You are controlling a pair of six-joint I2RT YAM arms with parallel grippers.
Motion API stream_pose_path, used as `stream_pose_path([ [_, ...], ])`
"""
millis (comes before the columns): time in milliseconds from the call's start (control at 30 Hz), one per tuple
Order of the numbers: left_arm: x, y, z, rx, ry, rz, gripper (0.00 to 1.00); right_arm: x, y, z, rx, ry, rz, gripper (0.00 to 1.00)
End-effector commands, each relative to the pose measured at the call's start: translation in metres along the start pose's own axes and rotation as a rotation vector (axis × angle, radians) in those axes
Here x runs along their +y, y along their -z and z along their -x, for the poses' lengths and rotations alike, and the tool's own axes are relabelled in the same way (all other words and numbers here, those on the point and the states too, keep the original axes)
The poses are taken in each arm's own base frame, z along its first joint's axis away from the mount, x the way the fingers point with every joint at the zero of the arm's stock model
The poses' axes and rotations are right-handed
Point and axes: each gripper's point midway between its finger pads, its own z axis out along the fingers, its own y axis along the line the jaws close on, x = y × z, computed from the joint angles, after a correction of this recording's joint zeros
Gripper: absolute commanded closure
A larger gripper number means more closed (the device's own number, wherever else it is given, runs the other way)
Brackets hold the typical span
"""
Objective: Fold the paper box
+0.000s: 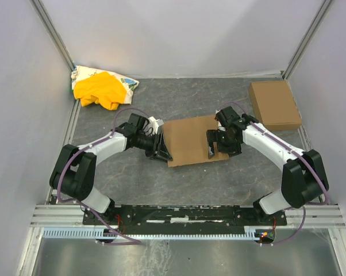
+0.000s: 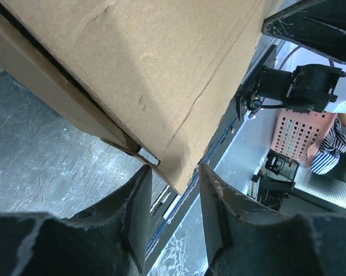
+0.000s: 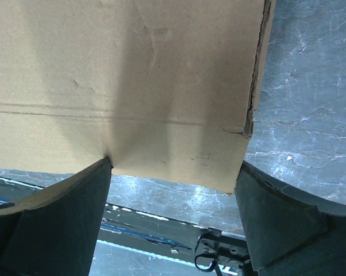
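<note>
Paper box (image 1: 190,140) sitting flat-ish mid counter (image 1: 133,178); left hand (image 1: 161,150) at its left edge, half apart, box corner right at gap, looks clamped; right hand (image 1: 212,145) at right edge, spread wide

Plain brown paper box (image 1: 190,140), yellow cloth (image 1: 101,90)

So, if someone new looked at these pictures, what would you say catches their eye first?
Most likely the paper box, a brown cardboard sheet in the middle, with the left gripper and right gripper at its opposite edges. Next, the bright yellow cloth in the far left corner, and a smaller cardboard box far right.
</note>
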Motion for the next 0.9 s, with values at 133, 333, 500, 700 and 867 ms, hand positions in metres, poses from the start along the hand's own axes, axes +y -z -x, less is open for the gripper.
stream_pose_path([
  [133, -0.0314, 0.0033, 0.0126, -0.029, -0.067, -0.136, 0.56, 0.0273, 0.0033, 0.0187, -0.033, 0.007, 0.112, 0.08],
  [333, -0.0262, 0.0015, 0.0087, -0.023, -0.058, -0.124, 0.56, 0.0266, 0.0011, 0.0191, -0.032, 0.009, 0.109, 0.08],
  [500, -0.0271, 0.0014, 0.0062, -0.021, -0.048, -0.136, 0.56, 0.0262, 0.0001, 0.0188, -0.033, 0.007, 0.109, 0.08],
  [700, -0.0319, 0.0016, 0.0067, -0.021, -0.04, -0.165, 0.56, 0.0249, 0.0, 0.0186, -0.032, 0.01, 0.105, 0.08],
  [867, -0.033, 0.0013, 0.0056, -0.016, -0.034, -0.175, 0.56, 0.0238, -0.0004, 0.0192, -0.032, 0.008, 0.102, 0.08],
])
